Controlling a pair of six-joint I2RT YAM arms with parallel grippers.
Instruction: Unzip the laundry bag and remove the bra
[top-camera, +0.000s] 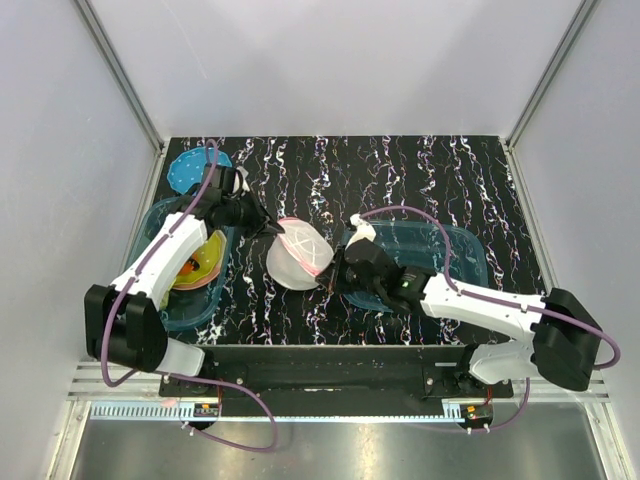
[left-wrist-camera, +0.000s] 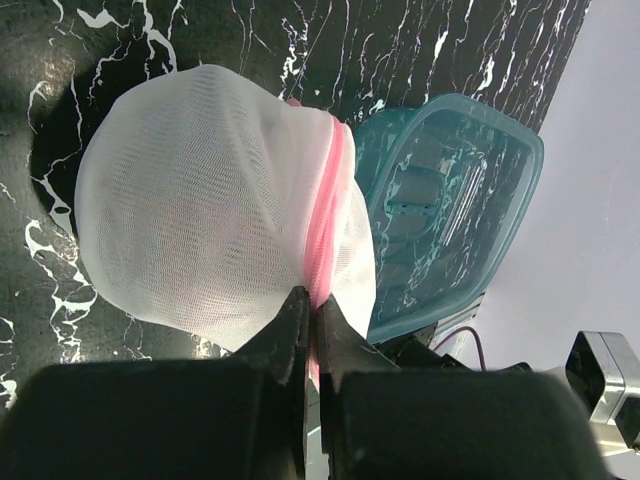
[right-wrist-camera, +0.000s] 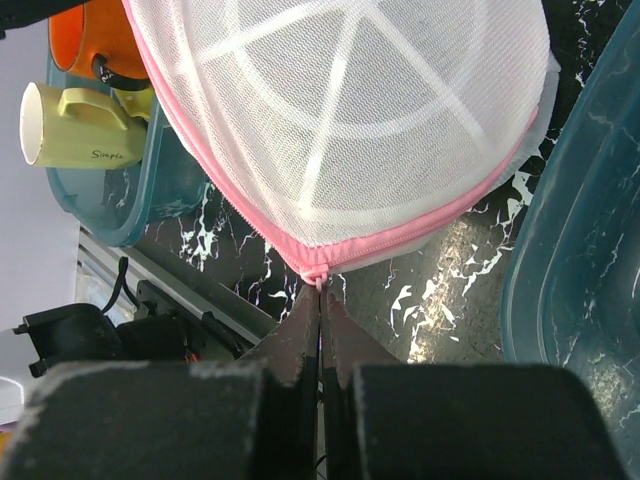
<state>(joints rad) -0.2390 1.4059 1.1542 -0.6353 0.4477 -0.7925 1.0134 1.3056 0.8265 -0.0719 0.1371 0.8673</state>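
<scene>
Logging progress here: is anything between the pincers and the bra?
Yes: the zipped laundry bag itself. The left pincer and the right pincer pinch its pink zipper edge; no bra shows through the mesh.

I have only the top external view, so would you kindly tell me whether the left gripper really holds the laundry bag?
Observer: Yes; the left gripper is shut on the laundry bag, right on its pink zipper trim.
Operator: Thank you. And the right?
Observer: The right gripper is shut just at the zipper's end, seemingly on the pull.
Operator: Any sign of the bra?
Observer: No red shows through the mesh in either wrist view.
</scene>
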